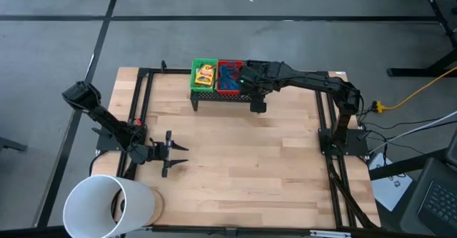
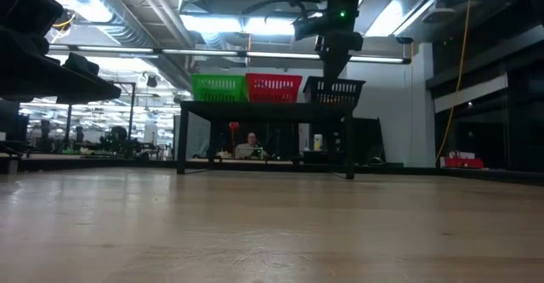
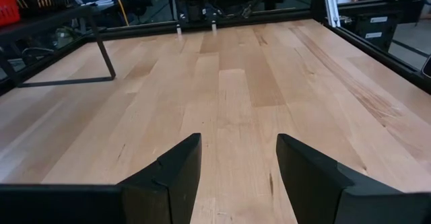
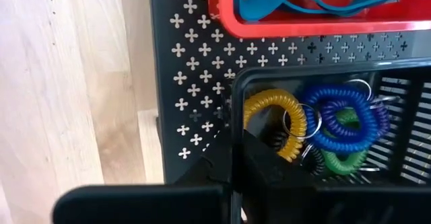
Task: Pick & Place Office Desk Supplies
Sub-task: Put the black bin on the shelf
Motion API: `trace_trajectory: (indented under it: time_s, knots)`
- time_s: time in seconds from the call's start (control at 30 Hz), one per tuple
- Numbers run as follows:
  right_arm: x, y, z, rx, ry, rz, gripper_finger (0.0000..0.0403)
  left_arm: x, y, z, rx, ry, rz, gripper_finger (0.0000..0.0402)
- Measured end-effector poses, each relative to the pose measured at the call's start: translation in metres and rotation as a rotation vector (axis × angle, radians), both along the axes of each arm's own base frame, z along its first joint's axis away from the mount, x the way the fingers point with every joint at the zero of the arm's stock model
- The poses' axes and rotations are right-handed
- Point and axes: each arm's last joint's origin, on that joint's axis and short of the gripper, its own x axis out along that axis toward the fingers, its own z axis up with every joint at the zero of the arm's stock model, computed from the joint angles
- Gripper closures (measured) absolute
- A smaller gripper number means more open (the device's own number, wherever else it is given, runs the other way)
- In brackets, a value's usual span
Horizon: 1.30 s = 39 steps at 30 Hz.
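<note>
Only the right wrist view looks down into the black tray (image 4: 404, 83): a heap of coiled rings (image 4: 330, 126) lies there, a yellow one beside a bright blue one, with green under them and purple at the far side, some joined to thin metal key loops. The same view catches the lower edge of the red tray (image 4: 296, 27) with blue cord (image 4: 269, 2) looping inside it, both trays standing on a perforated black shelf (image 4: 192, 83).

From above, the rings are hidden by the right arm, but the row reads clearly: the green tray (image 1: 194, 81) holds a yellow crayon box (image 1: 206, 74), the red one next to it holds the blue cord bundle, and the right tool (image 1: 251, 75) hangs over the black tray at the shelf's right end. Its fingers are pressed together on the rim of the black tray, holding it.

The low view shows all three trays side by side on top of the shelf, but none of their contents, with the right tool at the black one.

The left tool (image 1: 173, 154) sits low over the bare bench (image 1: 243, 166) near the big white cylinder (image 1: 107, 206), its fingers (image 3: 175, 177) spread apart and empty.
</note>
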Motion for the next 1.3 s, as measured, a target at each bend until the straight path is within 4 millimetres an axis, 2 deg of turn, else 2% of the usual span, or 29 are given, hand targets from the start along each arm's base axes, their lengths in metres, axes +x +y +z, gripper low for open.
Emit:
trace_trajectory:
  time_s: [0.33, 0.67, 0.83, 1.1, 1.3]
  knots:
    - [0.000, 0.000, 0.001, 0.001, 0.001, 0.011, 0.0394, 0.000, 0.000, 0.000, 0.006, 0.000, -0.002, 0.0210]
    - [0.001, 0.002, 0.034, 0.033, -0.091, 0.009, 0.0395, 0.000, 0.000, 0.000, 0.005, -0.002, -0.002, 0.0210]
    - [0.000, 0.002, 0.029, 0.054, -0.048, -0.011, 0.0395, 0.000, 0.000, 0.000, 0.005, -0.001, -0.002, 0.0210]
    - [0.015, -0.001, 0.002, 0.053, 0.038, 0.006, 0.0395, 0.000, 0.000, 0.000, 0.000, -0.001, -0.002, 0.0210]
    - [0.017, -0.002, 0.000, 0.038, 0.054, 0.015, 0.0395, 0.000, 0.000, 0.000, -0.002, 0.000, -0.007, 0.0210]
